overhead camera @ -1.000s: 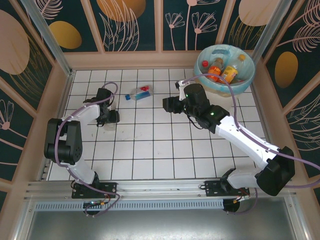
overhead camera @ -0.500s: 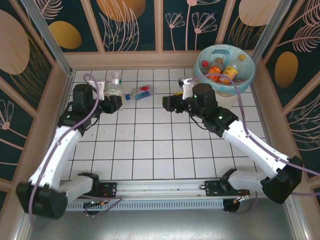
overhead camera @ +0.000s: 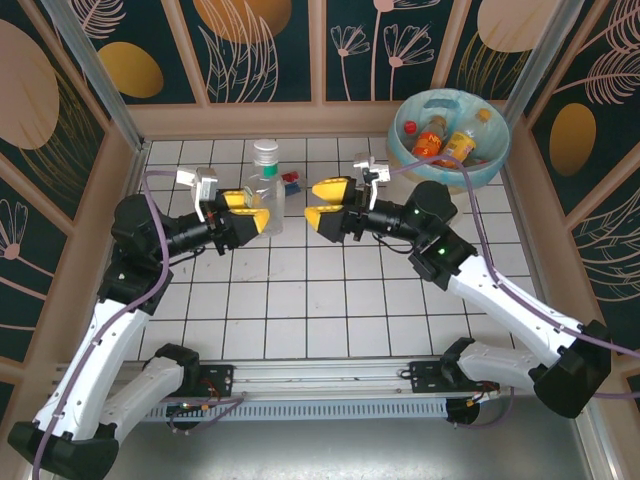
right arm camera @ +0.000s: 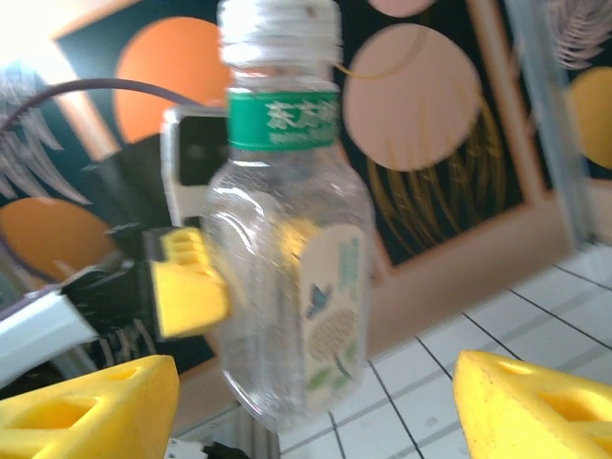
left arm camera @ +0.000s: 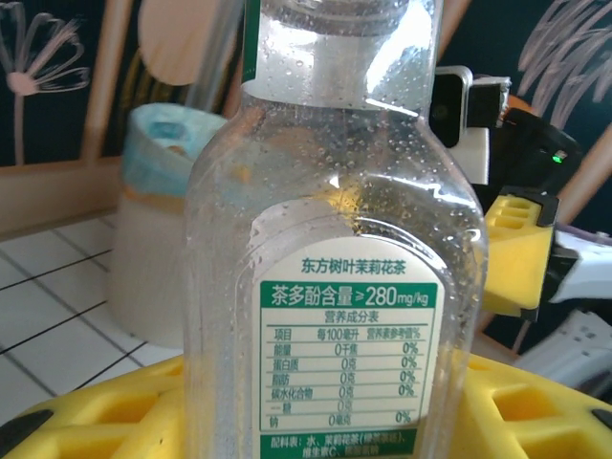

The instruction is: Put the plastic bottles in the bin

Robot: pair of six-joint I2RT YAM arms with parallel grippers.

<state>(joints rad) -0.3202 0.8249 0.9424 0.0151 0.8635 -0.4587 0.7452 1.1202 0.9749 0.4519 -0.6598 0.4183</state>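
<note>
I clamp one clear bottle (overhead camera: 265,180) upright in my left end effector (overhead camera: 250,210), my right end effector (overhead camera: 318,203) gaping wide just beside it, a second bottle (overhead camera: 291,181) flat on the desk (overhead camera: 300,300), three bottles (overhead camera: 432,138) in the one bin (overhead camera: 480,175).

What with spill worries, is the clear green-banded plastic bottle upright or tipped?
Upright: clear green-banded plastic bottle, white cap on top, base down in the left gripper.

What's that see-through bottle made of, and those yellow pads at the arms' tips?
The clear bottle looks like thin glossy plastic: see-through, droplets inside, printed label. The yellow pads look like matte moulded plastic or rubber, with open ribbed cells; which one is unclear.
</note>
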